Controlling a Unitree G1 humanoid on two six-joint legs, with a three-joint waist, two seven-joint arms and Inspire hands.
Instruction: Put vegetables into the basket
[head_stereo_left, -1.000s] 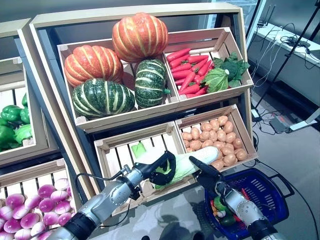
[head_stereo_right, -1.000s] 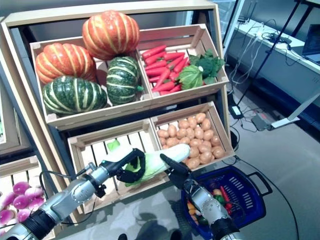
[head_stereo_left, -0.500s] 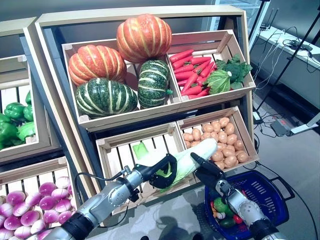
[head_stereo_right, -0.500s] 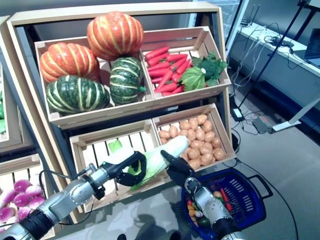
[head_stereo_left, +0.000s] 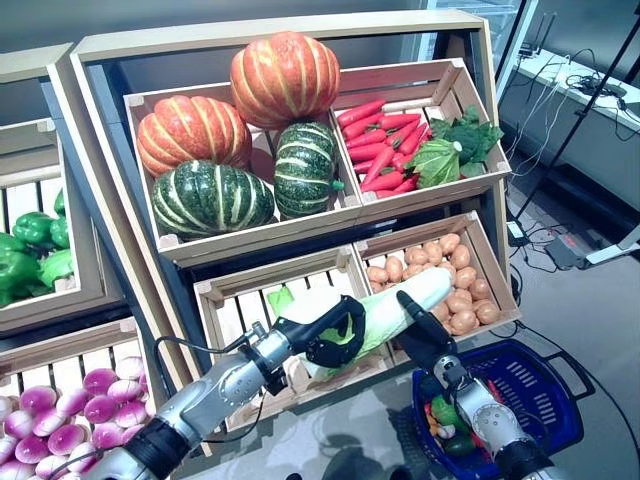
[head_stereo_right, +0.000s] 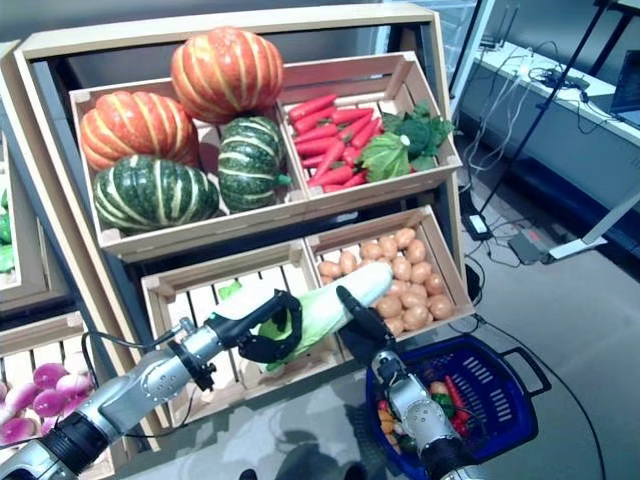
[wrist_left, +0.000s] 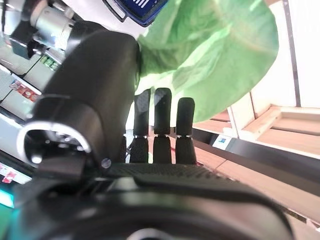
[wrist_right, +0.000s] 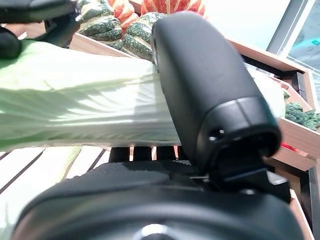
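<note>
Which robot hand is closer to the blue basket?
Right. The right hand is just above the blue basket, gripping the cabbage. The left hand grips the cabbage's leafy end, farther away.

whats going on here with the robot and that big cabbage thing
The robot is lifting a long napa cabbage with both hands in front of the lower crates of a vegetable stand. Its left hand is curled round the leafy green end, and its right hand grips the pale end, thumb over the top. The blue basket sits on the floor below right, already holding a few vegetables; the cabbage is not yet in it.
</note>
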